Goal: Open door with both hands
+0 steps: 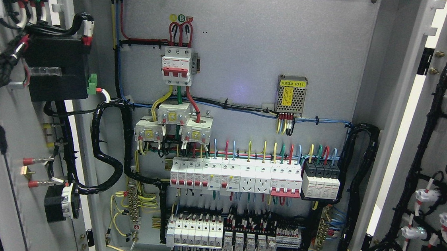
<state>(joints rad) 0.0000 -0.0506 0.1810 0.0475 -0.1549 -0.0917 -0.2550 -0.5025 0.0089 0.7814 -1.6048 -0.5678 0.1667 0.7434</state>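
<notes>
Grey painted sheet steel makes up both leaves of the cabinet: the left door [1,156] is swung wide at the picture's left and the right door [436,158] stands open at the right, so the opening looks already done. Each leaf is probably heavy and stiff, since switches, lamps and black cable looms are bolted to its inner face; it should swing firmly on its hinges without flexing. The bare outer edge or an outside handle would be the safest hold, well away from the wiring [414,184] and the exposed red-sleeved terminals [35,161] on the left leaf, which look fragile. Neither hand is in view, so whether they are released or clenched cannot be told. The doors' outer faces, handles and hinges are hidden, and both leaves are cut off by the frame edges. Between them the back panel [254,44] carries breakers [235,178].
</notes>
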